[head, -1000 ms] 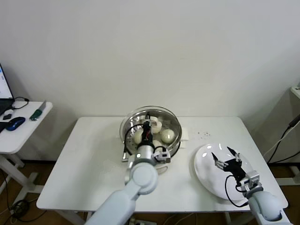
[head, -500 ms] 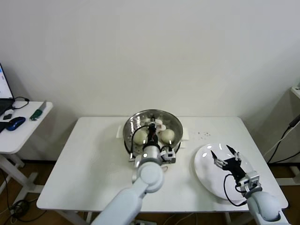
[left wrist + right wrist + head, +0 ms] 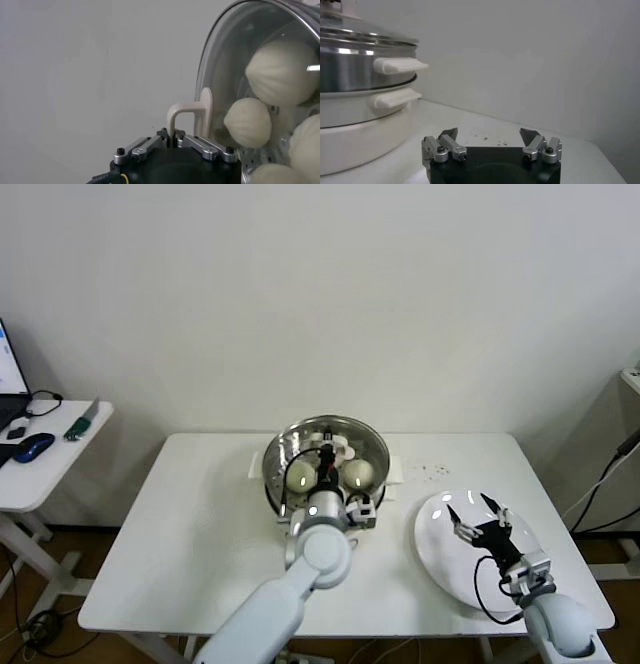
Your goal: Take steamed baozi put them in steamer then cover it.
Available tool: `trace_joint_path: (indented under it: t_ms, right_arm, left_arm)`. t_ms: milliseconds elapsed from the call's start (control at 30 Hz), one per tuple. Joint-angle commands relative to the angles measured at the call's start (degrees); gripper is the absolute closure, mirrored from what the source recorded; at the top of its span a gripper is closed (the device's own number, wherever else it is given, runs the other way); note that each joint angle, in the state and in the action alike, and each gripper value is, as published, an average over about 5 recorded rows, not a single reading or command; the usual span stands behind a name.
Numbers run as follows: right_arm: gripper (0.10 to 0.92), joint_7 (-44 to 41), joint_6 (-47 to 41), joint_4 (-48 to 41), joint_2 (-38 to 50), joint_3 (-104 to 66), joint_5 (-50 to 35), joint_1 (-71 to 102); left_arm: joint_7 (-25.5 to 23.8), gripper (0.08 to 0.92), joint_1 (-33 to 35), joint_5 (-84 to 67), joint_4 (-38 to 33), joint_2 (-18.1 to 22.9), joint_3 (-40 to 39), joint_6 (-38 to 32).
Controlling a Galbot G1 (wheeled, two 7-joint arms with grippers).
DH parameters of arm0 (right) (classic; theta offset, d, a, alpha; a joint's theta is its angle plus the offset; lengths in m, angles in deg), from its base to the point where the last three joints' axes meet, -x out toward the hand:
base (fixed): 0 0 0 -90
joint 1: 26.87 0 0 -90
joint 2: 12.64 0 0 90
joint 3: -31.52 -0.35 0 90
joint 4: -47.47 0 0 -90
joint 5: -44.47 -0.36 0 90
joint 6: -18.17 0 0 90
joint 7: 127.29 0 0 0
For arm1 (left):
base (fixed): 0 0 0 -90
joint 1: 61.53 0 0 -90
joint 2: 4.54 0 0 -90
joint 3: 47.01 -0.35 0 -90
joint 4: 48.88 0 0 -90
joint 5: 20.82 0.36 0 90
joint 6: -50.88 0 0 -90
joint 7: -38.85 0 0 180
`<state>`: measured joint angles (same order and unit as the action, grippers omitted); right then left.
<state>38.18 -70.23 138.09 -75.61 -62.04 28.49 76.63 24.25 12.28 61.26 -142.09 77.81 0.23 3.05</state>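
From the head camera, the left arm reaches up the middle of the white table (image 3: 190, 524), its left gripper (image 3: 324, 456) over the round shiny stainless-steel steamer (image 3: 276, 475) at about 12 o'clock from the table's centre. The round clear glass cover (image 3: 372, 446) sits on the steamer, with small cream-white steamed baozi (image 3: 358, 473) visible through it. The right arm rests at 4 o'clock, the right gripper (image 3: 477, 518) spread wide above the flat white plate (image 3: 440, 554).

The left wrist camera shows the left gripper (image 3: 173, 132) pinched on the cover's cream-white oblong handle (image 3: 192, 112); four baozi (image 3: 247, 122) lie behind the glass (image 3: 220, 65).

The right wrist camera shows the right gripper (image 3: 490, 135) with fingers well apart, empty, and the steamer (image 3: 355, 67) atop its white pot base (image 3: 360, 130), the cover (image 3: 365, 35) lying on its rim.
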Motion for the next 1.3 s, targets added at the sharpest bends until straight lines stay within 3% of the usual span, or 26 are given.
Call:
trace_joint_path:
  t_ms: [33, 733, 1000, 1300]
  right_arm:
    - [0.203, -0.08, 0.10, -0.13, -0.16, 0.13, 0.16, -0.13]
    - [0.203, -0.16, 0.00, -0.09, -0.23, 0.56, 0.49, -0.50]
    - [0.203, -0.05, -1.67, 0.33, -0.13, 0.75, 0.66, -0.59]
    - [0.203, 1.05, -5.74, 1.38, 0.27, 0.81, 1.63, -1.08]
  left_arm:
    - [0.40, 0.853, -0.13, 0.18, 0.94, -0.06, -0.03, 2.83]
    - [1.97, 0.832, 0.64, -3.62, -0.90, -1.30, 0.00, 2.83]
    - [1.74, 0.614, 1.21, -6.54, -6.87, -4.02, -0.10, 2.83]
    - [1.65, 0.354, 6.43, -11.12, -15.49, -8.77, 1.70, 2.83]
